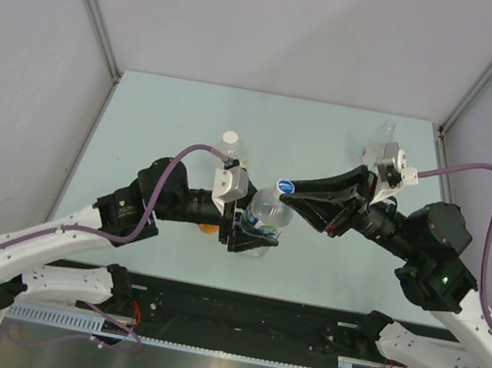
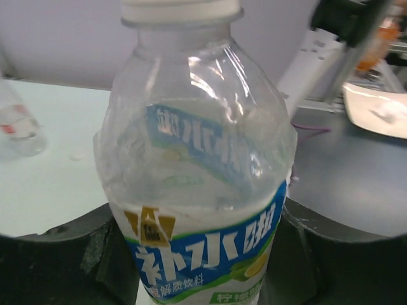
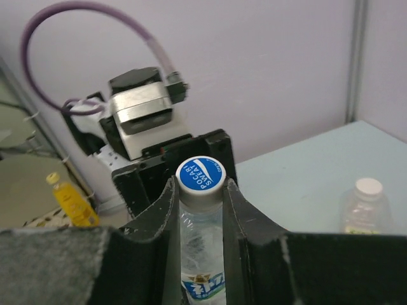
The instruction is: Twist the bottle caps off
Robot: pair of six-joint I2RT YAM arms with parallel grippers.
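Observation:
The mid-sized clear bottle with the blue label (image 1: 266, 216) is held upright in the air above the table's front middle. My left gripper (image 1: 249, 234) is shut on its body, and in the left wrist view (image 2: 200, 254) the label (image 2: 203, 254) fills the gap between the dark fingers (image 2: 63, 254). My right gripper (image 1: 287, 190) is shut on its blue cap with the white mark (image 3: 201, 174), one finger on each side of it (image 3: 201, 190). A larger bottle with a plain white cap (image 1: 230, 139) stands behind my left wrist and also shows in the right wrist view (image 3: 365, 206). The small slim bottle (image 1: 385, 135) is at the far right.
A small orange thing (image 1: 207, 229) lies under my left forearm. The slim bottle also shows at the left edge of the left wrist view (image 2: 16, 130). Grey walls close the table at the back and sides. A yellow bottle (image 3: 70, 200) stands off the table.

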